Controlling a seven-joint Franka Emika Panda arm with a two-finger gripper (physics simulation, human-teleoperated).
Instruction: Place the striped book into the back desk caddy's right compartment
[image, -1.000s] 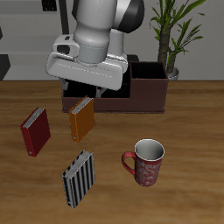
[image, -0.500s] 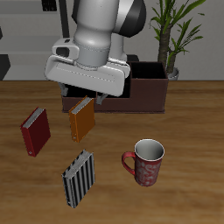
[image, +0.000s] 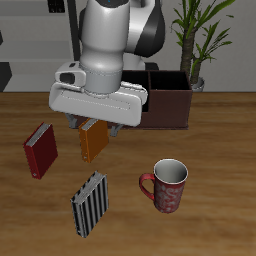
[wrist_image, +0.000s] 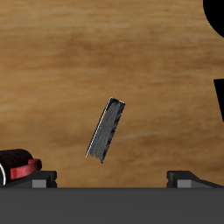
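Since the earlier frames the arm has swung forward and lower, away from the back desk caddy (image: 160, 100) and out over the table (image: 220, 215), toward the books. The gripper (image: 95, 127) now hangs above the orange book (image: 92, 143); its fingers stand apart with nothing between them.

The striped book (image: 90, 203) rests on the table at about 6 o'clock from the gripper, well apart from it and nearer the front edge. In the wrist view the striped book (wrist_image: 106, 129) appears edge-on and tilted.

Procedure for the step in hand:
1. Continue toward 6 o'clock until the fingers straddle the book's thin dimension.
2. Rotate the wrist to match the tilt.
3. Descend clear of the red book (image: 41, 150) and the mug (image: 168, 184).
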